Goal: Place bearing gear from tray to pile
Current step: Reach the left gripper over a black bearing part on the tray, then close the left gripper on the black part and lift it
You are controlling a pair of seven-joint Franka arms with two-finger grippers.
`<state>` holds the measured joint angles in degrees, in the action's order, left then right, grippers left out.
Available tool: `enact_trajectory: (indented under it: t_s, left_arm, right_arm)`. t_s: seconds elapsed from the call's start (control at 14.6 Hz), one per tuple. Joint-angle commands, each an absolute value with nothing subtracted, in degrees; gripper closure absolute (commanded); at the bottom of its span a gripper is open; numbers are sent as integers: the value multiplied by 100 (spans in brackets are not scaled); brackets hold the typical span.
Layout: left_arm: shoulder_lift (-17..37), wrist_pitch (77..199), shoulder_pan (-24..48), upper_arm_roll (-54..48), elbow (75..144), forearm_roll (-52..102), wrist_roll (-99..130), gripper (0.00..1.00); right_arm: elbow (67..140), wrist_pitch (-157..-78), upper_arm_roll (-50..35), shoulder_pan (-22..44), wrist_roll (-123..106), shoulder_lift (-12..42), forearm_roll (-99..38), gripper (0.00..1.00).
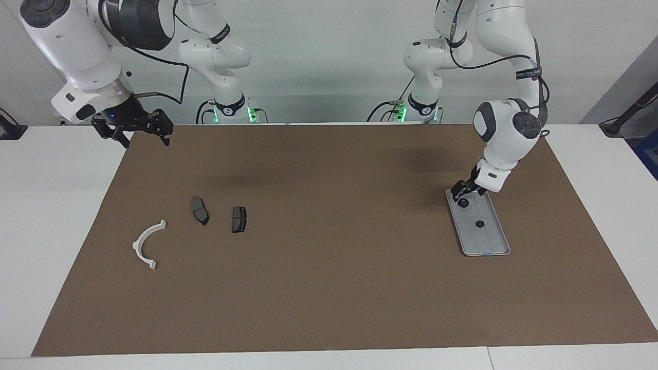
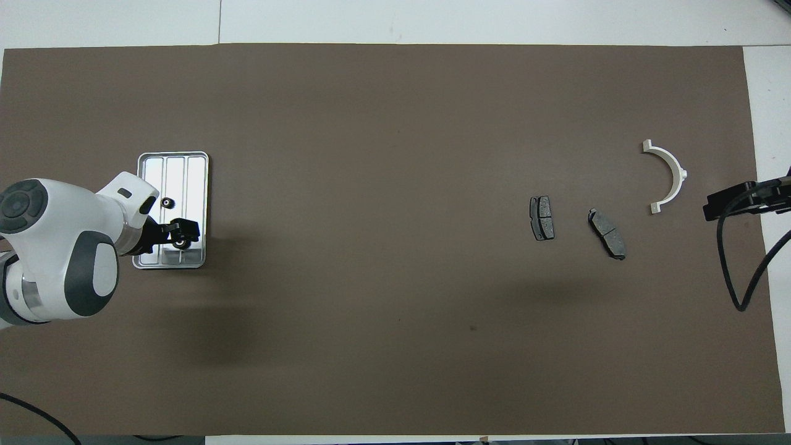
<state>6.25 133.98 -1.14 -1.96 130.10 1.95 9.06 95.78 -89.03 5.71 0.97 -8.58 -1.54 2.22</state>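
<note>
Over at the left arm's end of the mat, the tray (image 1: pixel 486 234) has 2 small black gears on it. The left gripper (image 1: pixel 462 195) is down at the tray's end nearest the robots, fingers apart around 1 bearing gear (image 2: pixel 180 243); the other gear (image 1: pixel 479 223) sits mid-tray. The pile, 2 brake pads (image 1: pixel 199 210) (image 1: pixel 238 219) and a white bracket (image 1: pixel 148 244), lies toward the right arm's end. The right gripper (image 1: pixel 139 129) waits over the mat's edge, fingers spread.
</note>
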Motion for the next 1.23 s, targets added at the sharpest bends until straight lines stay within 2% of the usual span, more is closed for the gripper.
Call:
enact_trajectory:
  t_s: [0.0, 0.41, 0.62, 0.68, 1.16]
  left_arm:
    - [721, 13553, -61, -132, 13026, 132, 791, 0]
    - [826, 13684, -53, -132, 13043, 132, 721, 7]
    - [835, 13693, -53, -132, 13043, 132, 721, 32]
    - [835, 13702, -53, -132, 13043, 132, 712, 37]
    - [835, 13781, 8, -132, 13052, 123, 729, 43]
  right_arm:
    - [9703, -9026, 554, 44, -791, -272, 105, 0]
    - [9712, -9070, 554, 53, -738, -272, 97, 0]
    - [9712, -9070, 554, 88, -624, -272, 97, 0]
    - [9712, -9070, 554, 97, -624, -272, 97, 0]
    - [9730, -9070, 554, 88, -633, -281, 97, 0]
